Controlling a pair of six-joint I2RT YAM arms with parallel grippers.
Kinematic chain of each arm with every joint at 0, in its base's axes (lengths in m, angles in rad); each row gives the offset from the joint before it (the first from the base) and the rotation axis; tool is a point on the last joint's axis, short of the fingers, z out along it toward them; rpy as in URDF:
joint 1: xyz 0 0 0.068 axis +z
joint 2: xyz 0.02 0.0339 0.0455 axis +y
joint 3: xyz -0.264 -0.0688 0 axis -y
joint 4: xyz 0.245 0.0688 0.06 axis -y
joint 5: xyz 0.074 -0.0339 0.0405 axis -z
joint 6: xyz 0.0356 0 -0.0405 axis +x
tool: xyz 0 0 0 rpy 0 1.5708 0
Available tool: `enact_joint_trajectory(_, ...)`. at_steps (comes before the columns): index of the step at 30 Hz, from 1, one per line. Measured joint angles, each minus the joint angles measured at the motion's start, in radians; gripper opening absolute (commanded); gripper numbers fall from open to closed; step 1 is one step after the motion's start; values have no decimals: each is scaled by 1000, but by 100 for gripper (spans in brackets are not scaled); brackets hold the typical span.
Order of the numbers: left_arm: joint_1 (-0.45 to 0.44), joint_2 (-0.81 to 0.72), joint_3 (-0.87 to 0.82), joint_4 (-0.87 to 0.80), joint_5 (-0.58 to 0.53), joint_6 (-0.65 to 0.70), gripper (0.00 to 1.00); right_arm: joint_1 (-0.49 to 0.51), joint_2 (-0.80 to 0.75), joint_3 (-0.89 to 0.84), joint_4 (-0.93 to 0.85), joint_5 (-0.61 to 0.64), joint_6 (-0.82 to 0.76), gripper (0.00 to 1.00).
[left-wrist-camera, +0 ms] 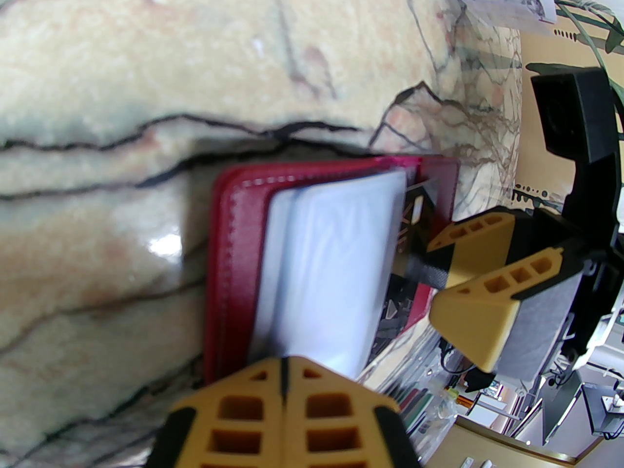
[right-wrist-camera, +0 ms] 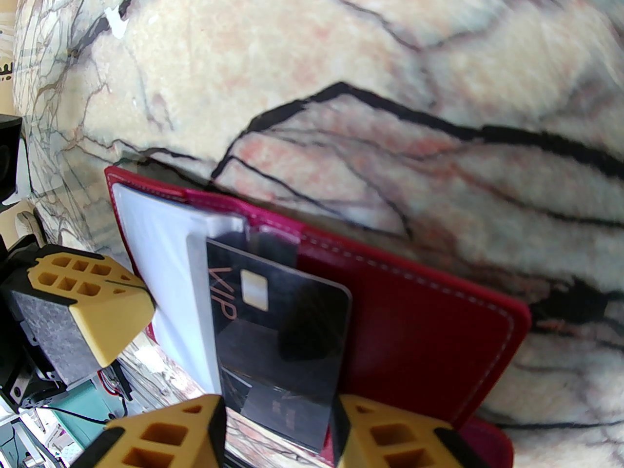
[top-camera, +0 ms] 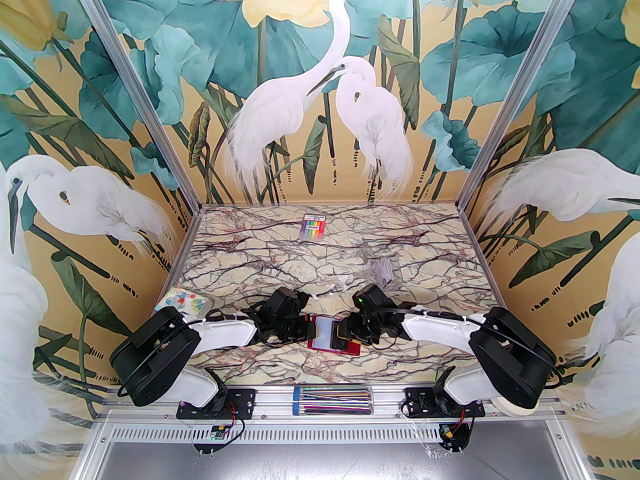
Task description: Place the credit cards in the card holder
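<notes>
The card holder (top-camera: pixel 345 350) lies open on the tabletop (top-camera: pixel 325 258), close to the near edge and between my two arms, its dark red cover flat against the marble and its clear sleeves (left-wrist-camera: pixel 331 271) fanned up from the spine. My left fingers (left-wrist-camera: pixel 321 398) are pressed together with nothing that I can make out between them. Their joined tip rests on the edge of the sleeve stack, which I judge is there to pin the holder down and stop the loose pages flopping shut while the other arm works. A closed tip suits that, since it gives one firm point to press with and leaves the pocket mouth uncovered. My right fingers (right-wrist-camera: pixel 385 432) pinch a credit card (right-wrist-camera: pixel 282 329) across its width near its rear end: a dark glossy one with "VIP" and a chip on its face. The card's leading edge lies at the opening of a sleeve on the right half of the holder. It looks just tucked under the clear film there, though I cannot tell how deep it sits. I hold it low and nearly flat so that it runs in line with the pocket, and gripping the back end leaves the front free to slide in. As I see it the insertion is barely begun: most of the card shows over the red cover. The push ahead should be straight and gentle, because a tilt could jam a corner on the film or drag the holder along.
</notes>
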Motion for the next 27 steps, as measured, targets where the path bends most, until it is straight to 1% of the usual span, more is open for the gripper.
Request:
enact_joint_trajectory(18, 0, 0, 0, 0, 0, 0, 0, 34, 37, 34, 5, 5, 0, 41)
enact_joint_trajectory(21, 0, -2, 0, -3, 0, 2, 10, 35, 37, 38, -3, 14, 0, 41)
enact_joint_trajectory(24, -4, -27, 12, -55, -19, 18, 21, 39, 37, 42, -8, 27, 0, 41)
enact_joint_trajectory(27, -6, -83, 25, -130, -51, 31, 22, 39, 37, 43, -12, 31, -1, 41)
